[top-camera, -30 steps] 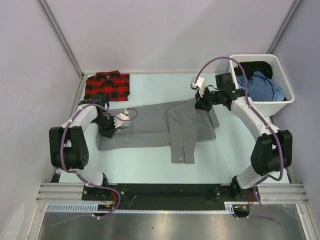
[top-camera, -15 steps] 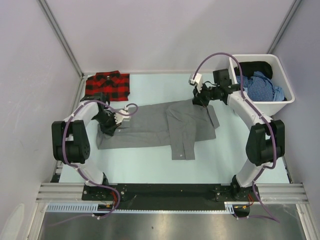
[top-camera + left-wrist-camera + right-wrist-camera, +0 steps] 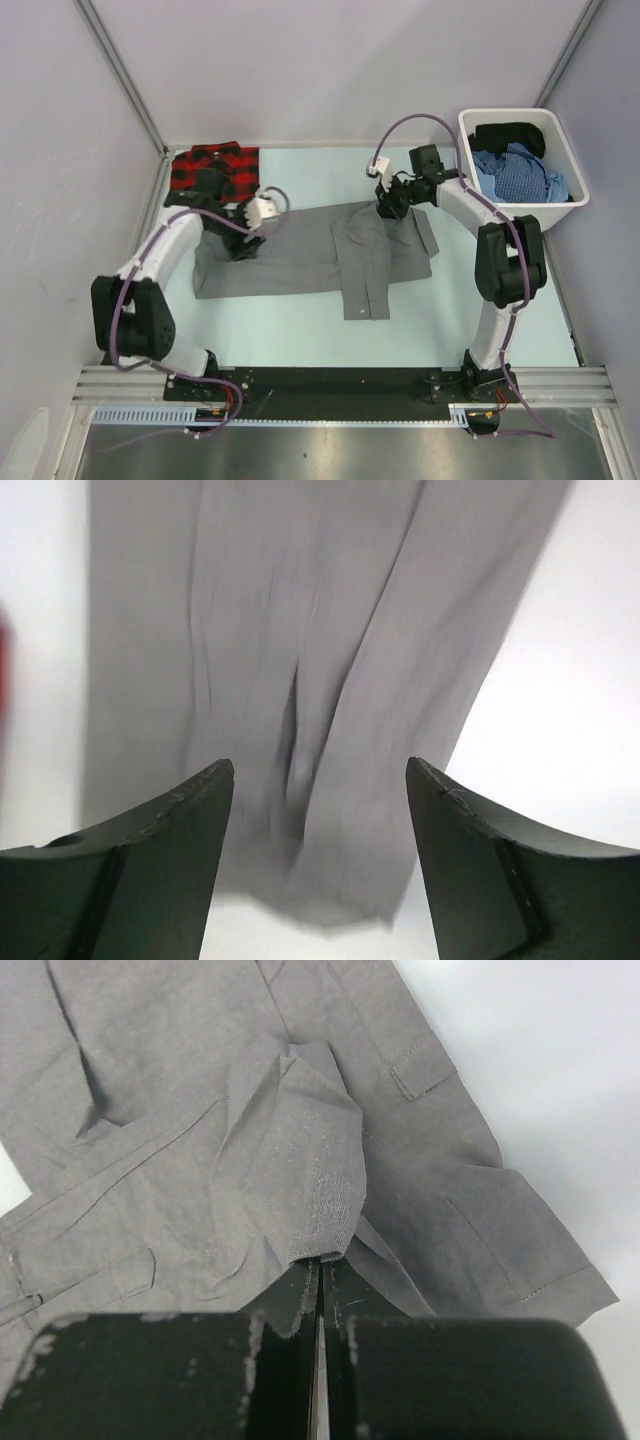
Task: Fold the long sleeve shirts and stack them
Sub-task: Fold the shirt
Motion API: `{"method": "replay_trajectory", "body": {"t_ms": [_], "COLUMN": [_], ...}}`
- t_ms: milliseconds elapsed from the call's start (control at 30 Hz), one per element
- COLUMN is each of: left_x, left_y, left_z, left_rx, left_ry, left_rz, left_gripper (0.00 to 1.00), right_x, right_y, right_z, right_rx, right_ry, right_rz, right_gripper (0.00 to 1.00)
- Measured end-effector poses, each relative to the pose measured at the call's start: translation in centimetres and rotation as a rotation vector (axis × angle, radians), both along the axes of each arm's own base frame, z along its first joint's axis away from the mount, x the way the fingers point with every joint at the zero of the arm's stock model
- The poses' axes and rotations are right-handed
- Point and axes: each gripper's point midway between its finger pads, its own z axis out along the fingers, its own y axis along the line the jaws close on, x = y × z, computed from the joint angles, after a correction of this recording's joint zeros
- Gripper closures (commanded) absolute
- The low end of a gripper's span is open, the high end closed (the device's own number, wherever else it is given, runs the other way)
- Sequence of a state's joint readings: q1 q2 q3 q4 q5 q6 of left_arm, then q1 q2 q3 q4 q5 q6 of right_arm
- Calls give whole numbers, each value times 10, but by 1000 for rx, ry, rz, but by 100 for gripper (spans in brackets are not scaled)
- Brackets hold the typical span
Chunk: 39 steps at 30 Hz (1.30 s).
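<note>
The red-and-black plaid shirt (image 3: 213,168) lies at the far left corner of the table (image 3: 300,330). Near it, the left gripper (image 3: 242,243) hangs with its jaws spread and empty over the left end of the grey shirt (image 3: 300,258), which is stretched across mid-table. The right gripper (image 3: 320,1265) pinches a fold at that shirt's far right, near a white bin (image 3: 530,215).

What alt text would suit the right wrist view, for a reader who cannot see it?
The right tool, closed, pinches a raised fold of the grey shirt, which lies creased across most of the frame. Pale table shows at the upper right.
</note>
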<state>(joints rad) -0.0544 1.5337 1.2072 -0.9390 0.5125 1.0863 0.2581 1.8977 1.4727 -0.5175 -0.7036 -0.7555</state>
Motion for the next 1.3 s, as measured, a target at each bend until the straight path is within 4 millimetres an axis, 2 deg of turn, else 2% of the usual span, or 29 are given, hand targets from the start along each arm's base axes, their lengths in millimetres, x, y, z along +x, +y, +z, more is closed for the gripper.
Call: {"method": "replay_trajectory", "body": {"t_ms": [100, 167, 267, 367, 467, 533, 700, 800, 833, 900, 967, 1000, 1033, 1067, 1133, 1167, 1267, 1300], "left_x": [-12, -33, -68, -90, -98, -103, -118, -126, -127, -130, -130, -129, -128, -128, -127, -126, -128, -128], "left_y": [-87, -146, -209, -248, -272, -287, -309, -321, -323, -326, -326, -326, -325, -325, -324, -324, -320, -320], "left_z": [30, 35, 16, -24, -59, -74, -80, -83, -86, -94, -94, -94, -94, -95, -95, -96, -96, -96], "left_rx": [-92, -159, -202, -184, -149, -134, -125, -121, -118, -105, -103, -102, -98, -97, -91, -89, -81, -78], "left_ry": [-109, -129, -76, 30, 102, 128, 130, 131, 134, 134, 130, 125, 122, 116, 109, 107, 116, 119], "left_rz": [-174, -302, -460, -545, -585, -614, -670, -691, -690, -707, -709, -714, -719, -724, -732, -734, -738, -740], "left_gripper": [25, 25, 28, 30, 30, 31, 29, 31, 33, 39, 45, 48, 51, 60, 70, 82, 100, 100], "right_x": [7, 14, 26, 34, 35, 34, 31, 31, 31, 28, 26, 25, 23, 22, 19, 18, 17, 16], "right_y": [1, 1, 3, 4, 3, 1, -5, -9, -11, -15, -18, -19, -20, -21, -22, -23, -27, -28], "right_z": [-5, -6, -6, -4, -1, -1, -2, -2, -3, -5, -5, -3, -1, 1, 8, 10, 17, 18], "right_rx": [-5, -4, 2, 16, 22, 23, 8, -7, -14, -28, -39, -41, -42, -42, -42, -42, -43, -45], "right_ry": [14, 17, 34, 67, 97, 118, 163, 172, 175, 188, 199, 201, 201, 201, 198, 198, 191, 189], "right_rz": [-24, -43, -87, -130, -160, -178, -220, -239, -248, -259, -268, -270, -271, -274, -277, -279, -287, -287], "right_gripper": [95, 89, 77, 63, 55, 52, 39, 31, 25, 18, 14, 7, 6, 5, 4, 4, 3, 2]}}
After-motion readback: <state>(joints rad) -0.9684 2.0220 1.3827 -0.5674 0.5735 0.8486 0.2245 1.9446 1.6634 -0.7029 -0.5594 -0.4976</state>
